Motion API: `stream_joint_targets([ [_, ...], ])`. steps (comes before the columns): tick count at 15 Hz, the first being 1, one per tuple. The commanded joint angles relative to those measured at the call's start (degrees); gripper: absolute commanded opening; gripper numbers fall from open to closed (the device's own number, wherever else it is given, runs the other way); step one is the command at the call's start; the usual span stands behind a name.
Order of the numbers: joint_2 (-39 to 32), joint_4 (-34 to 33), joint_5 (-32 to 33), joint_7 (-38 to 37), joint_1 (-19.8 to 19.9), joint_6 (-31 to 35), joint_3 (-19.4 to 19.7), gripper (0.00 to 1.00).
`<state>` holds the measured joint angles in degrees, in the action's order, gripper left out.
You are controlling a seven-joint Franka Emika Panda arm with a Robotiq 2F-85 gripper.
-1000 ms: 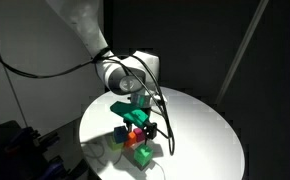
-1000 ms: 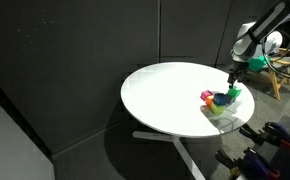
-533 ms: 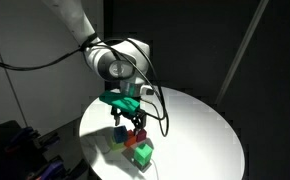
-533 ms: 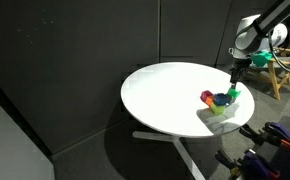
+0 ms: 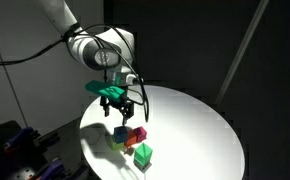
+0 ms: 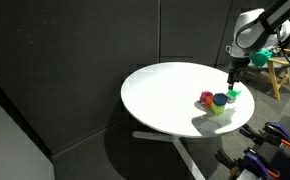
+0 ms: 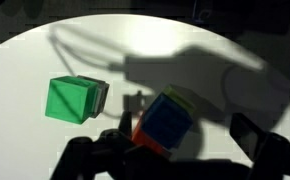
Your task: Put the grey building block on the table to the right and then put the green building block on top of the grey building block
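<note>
The green building block (image 7: 71,100) lies on the grey building block at the left of the wrist view. A thin light grey sliver of the grey building block (image 7: 101,97) shows against its right edge. In both exterior views the green block (image 5: 142,153) (image 6: 232,94) sits at the edge of the block cluster. My gripper (image 5: 121,103) (image 6: 233,76) (image 7: 180,150) is open and empty. It hovers above the cluster, over a dark blue cube (image 7: 171,121).
The blue cube (image 5: 120,132) rests on a pale yellow-green block (image 5: 118,144) with a red block beside it. The cluster lies near the table's rim (image 6: 225,122). The wide tabletop (image 6: 165,90) stretches away from it. A wooden stool (image 6: 277,70) stands beyond the table.
My gripper has risen off the block cluster and drawn back, empty. The blocks have stayed where they were.
</note>
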<state>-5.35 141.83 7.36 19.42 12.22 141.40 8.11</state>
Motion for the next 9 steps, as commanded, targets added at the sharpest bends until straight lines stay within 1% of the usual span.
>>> stream_joint_targets([
  [1,5.1,2.9,1.2,-7.8,-1.9,-0.9,0.4,1.0],
  [5,8.4,3.6,1.4,-15.1,-3.0,-3.0,0.0,1.0],
  [9,12.1,3.4,0.9,-18.0,-3.4,-7.8,-0.3,1.0],
])
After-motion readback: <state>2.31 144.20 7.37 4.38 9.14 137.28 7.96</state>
